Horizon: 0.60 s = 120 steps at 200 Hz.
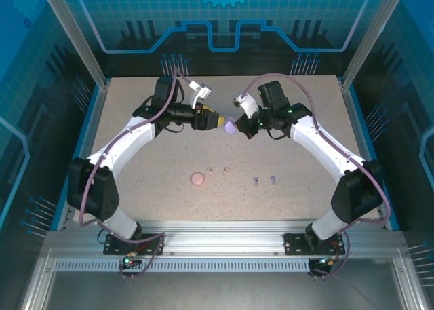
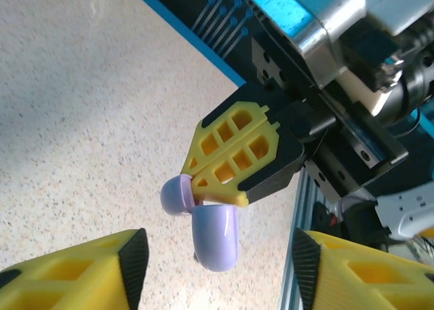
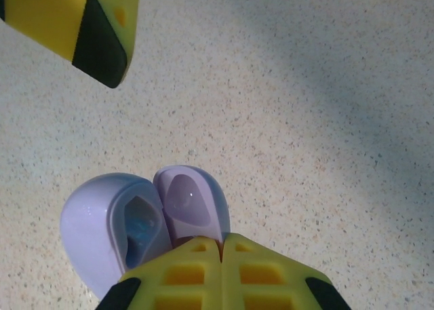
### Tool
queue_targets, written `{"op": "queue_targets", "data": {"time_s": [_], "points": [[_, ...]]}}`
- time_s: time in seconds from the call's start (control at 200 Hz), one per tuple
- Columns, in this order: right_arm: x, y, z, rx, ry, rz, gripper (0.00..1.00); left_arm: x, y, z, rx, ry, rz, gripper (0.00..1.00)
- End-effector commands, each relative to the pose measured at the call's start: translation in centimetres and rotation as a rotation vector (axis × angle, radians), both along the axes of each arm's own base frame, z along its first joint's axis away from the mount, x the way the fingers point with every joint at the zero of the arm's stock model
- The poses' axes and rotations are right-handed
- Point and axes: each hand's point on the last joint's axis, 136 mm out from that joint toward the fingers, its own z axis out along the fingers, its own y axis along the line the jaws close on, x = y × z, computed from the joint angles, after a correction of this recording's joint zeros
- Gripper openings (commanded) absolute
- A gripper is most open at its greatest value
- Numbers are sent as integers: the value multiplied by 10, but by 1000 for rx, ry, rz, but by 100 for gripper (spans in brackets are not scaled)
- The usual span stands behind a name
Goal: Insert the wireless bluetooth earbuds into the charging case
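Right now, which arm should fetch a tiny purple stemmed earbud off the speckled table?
Left. The left gripper stands open and empty; the right gripper is shut on the opened round lilac plastic case above the table. Both purple earbuds lie loose on it.

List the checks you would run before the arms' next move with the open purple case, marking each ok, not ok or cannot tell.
1. Grip: the right gripper is closed on the purple case: ok.
2. Lid: the purple case is open, both hollows showing: ok.
3. Free hand: the left gripper has its fingers apart and holds nothing: ok.
4. Contents: the purple earbuds are not in the case; both lie on the table: not ok.
5. Second case: whether the pink case is open: cannot tell.
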Motion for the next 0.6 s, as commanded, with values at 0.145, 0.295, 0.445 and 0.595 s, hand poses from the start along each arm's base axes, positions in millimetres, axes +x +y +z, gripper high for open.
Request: {"op": "queue_targets", "data": {"time_s": [0.145,0.295,0.445,0.595], "points": [[-5,9,4,-58,-26,60,0,-19,-7,-7,17,65,-131,57],[-5,14,9,-47,-32,68,0,-22,-16,-17,42,91,-162,56],[-5,16,9,-44,-30,72,0,-24,-24,-26,57,106,-184,54],[-5,18,7,-49,-27,76,0,-23,-29,-28,60,109,-195,49]]}}
